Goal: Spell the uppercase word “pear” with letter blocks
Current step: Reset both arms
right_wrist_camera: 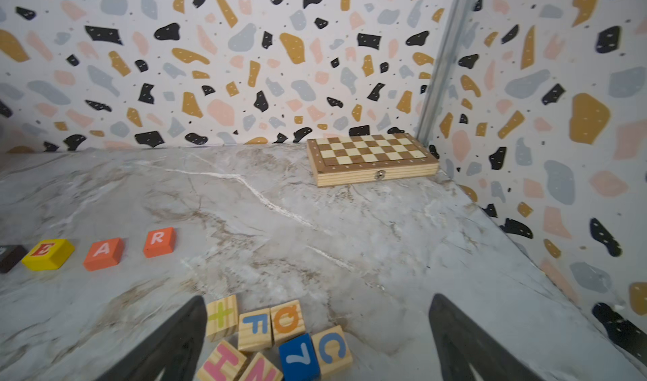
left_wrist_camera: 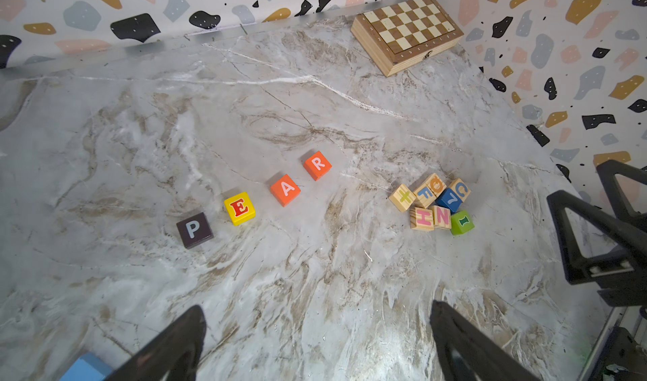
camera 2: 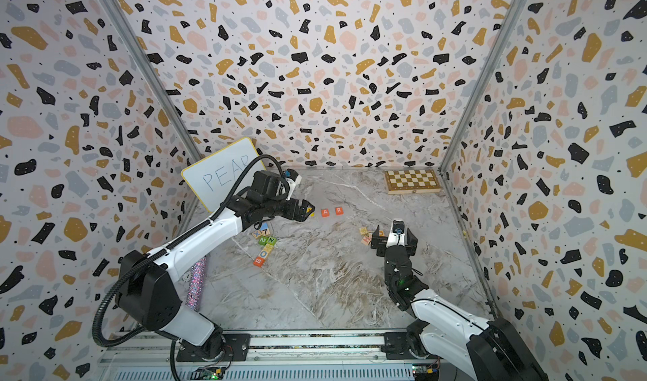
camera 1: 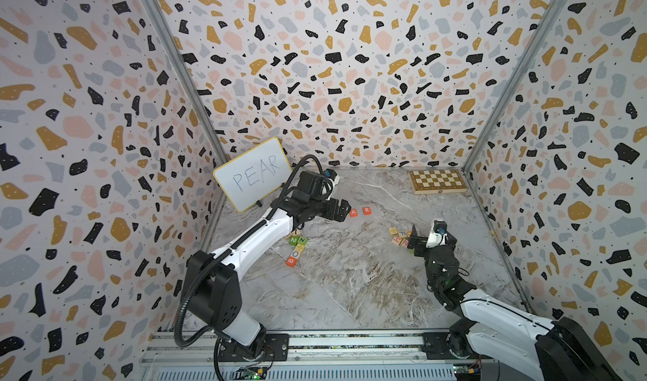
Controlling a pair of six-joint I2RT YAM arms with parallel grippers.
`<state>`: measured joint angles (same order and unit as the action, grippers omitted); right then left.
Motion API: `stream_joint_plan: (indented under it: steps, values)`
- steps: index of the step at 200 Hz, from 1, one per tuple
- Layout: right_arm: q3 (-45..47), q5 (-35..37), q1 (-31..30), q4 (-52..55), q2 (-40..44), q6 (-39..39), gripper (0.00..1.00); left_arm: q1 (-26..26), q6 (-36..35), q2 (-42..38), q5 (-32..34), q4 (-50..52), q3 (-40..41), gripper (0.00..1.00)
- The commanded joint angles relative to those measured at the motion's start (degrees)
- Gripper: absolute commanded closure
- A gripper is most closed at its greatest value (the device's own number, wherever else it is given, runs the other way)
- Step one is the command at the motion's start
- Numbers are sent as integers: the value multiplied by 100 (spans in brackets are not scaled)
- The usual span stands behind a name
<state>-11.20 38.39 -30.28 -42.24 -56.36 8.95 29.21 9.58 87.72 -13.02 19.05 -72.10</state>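
1. The left arm [camera 1: 261, 234] has smooth white shell links between blocky black joint housings; tiny dark screws dot the white shells.
2. A ribbed black hose [camera 1: 177, 321] loops out from its base, and a thinner black cable [camera 1: 245, 237] follows the white link.
3. The right arm [camera 1: 504, 323] has the same white shells and black joints, with a small green light [camera 2: 400, 280] on a black section.
4. Each wrist carries a white camera pod [camera 1: 435, 239] with a blue part.
5. The right gripper [right_wrist_camera: 317, 298] has matte black fingers [left_wrist_camera: 559, 235] with triangular cut-outs.
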Motion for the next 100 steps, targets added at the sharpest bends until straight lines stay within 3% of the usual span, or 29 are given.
stream_joint_plan:
  steps: [1, 17, 35, 67, 90, 100]
  values:
    - [224, 191, 313, -847, 66, 147, 1, 45, -169, -552, 185, -541, 566, 1]
    - [128, 444, 522, -810, -183, 402, 1, 43, -268, -1073, 454, -975, 1148, 1]
    - [-200, 824, 555, -573, -543, 428, 1, 40, -554, -1736, 1239, -1299, 1802, 1]
    - [-225, 750, 582, -1222, -1005, -498, 1, -20, -1050, -2804, 2787, -2096, 3091, 1]
    - [-157, 848, 869, -1054, -1264, -321, 1, -115, -1293, -3308, 3749, -2868, 4004, 1]
    - [44, 571, 1005, -1364, -1324, -199, 1, -169, -1326, -3455, 4166, -3190, 4346, 1]
